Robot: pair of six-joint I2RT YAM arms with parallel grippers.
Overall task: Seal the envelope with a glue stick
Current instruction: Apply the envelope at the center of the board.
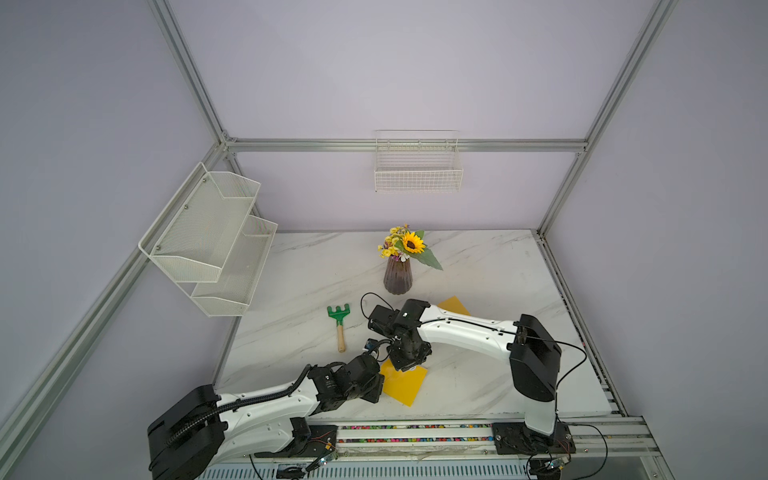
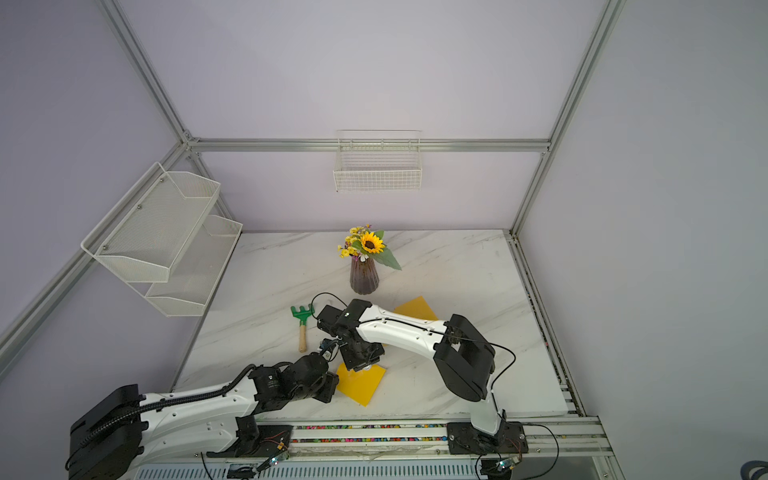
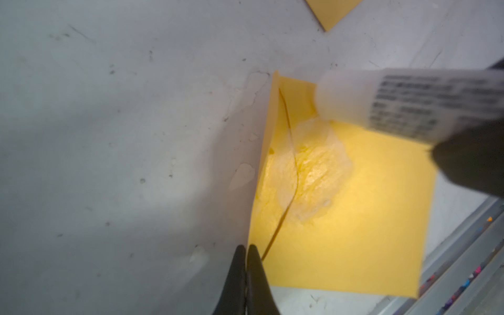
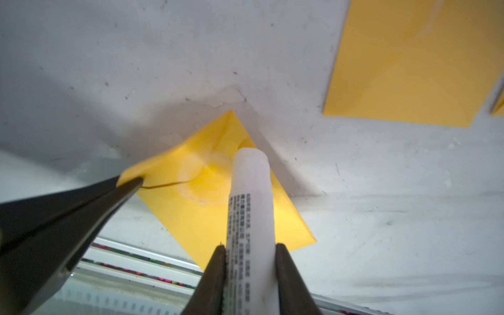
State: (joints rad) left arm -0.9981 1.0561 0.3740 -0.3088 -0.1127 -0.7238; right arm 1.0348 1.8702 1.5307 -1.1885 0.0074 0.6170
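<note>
Over the yellow envelope (image 3: 368,231), glue stick (image 4: 251,191) clamped in right end effector (image 4: 250,246), left end effector (image 3: 246,247) closed on its corner.

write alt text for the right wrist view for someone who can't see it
The right gripper holds a white glue stick with its tip against a yellow envelope smeared with whitish glue. The left gripper, shut, pinches the envelope's corner, and a second yellow envelope lies further off on the marbled table.
</note>
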